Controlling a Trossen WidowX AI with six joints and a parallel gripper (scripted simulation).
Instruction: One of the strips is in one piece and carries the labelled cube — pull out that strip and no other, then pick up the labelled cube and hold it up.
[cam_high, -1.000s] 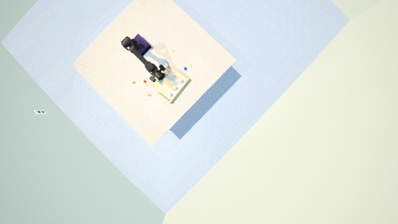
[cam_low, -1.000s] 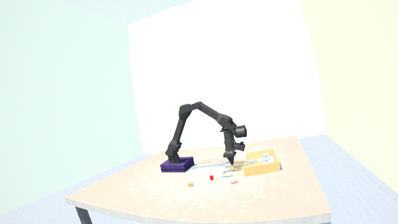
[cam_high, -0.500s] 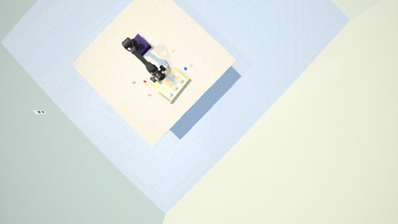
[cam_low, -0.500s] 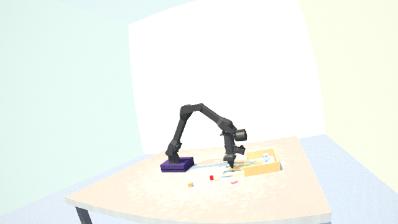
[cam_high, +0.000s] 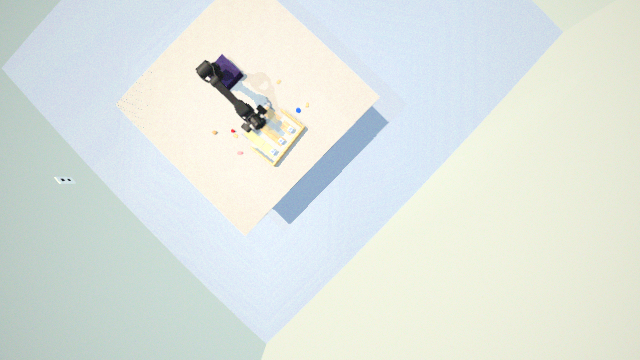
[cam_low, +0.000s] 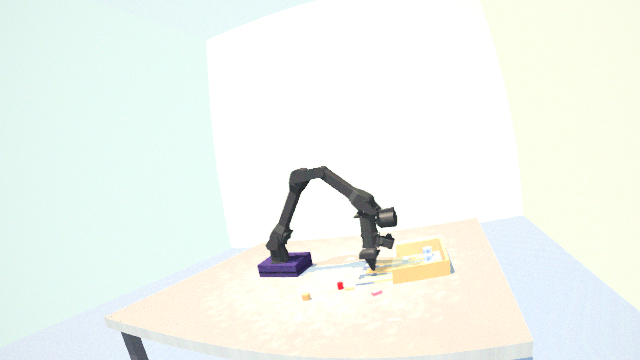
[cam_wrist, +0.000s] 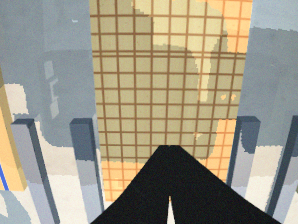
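Pale blue floor, white back wall, and a beige table (cam_low: 240, 310) carrying all items.

Strips: several lie side by side, running from an open tan tray (cam_low: 419, 270) out toward the arm. The middle strip (cam_wrist: 169, 90), orange with a fine grid, sits directly under the fingertips in the wrist view; narrow grey-blue rails flank it left and right.

Cubes: small white cubes (cam_low: 427, 251) rest in the tray at the strips' far ends; three show from the top view (cam_high: 282, 141). Their labels are too small to read, so the labelled one cannot be picked out.

Gripper (cam_low: 372, 266): pointed straight down, tip at the strips just in front of the tray's near wall. Fingers are pressed together, leaving only a thin pale sliver between them, with the tip at or just above the grid strip. Whether they pinch the strip's thin edge cannot be told; nothing thick is between them.

Arm: rises steeply from a purple base (cam_low: 285, 264), bends at a high elbow, slopes down to the wrist, then drops vertically.

Loose bits on the table near the strips' free ends: a red piece (cam_low: 340, 285), an orange piece (cam_low: 306, 296), a pink piece (cam_low: 376, 293); a blue ball (cam_high: 298, 110) lies on the tray's other side.
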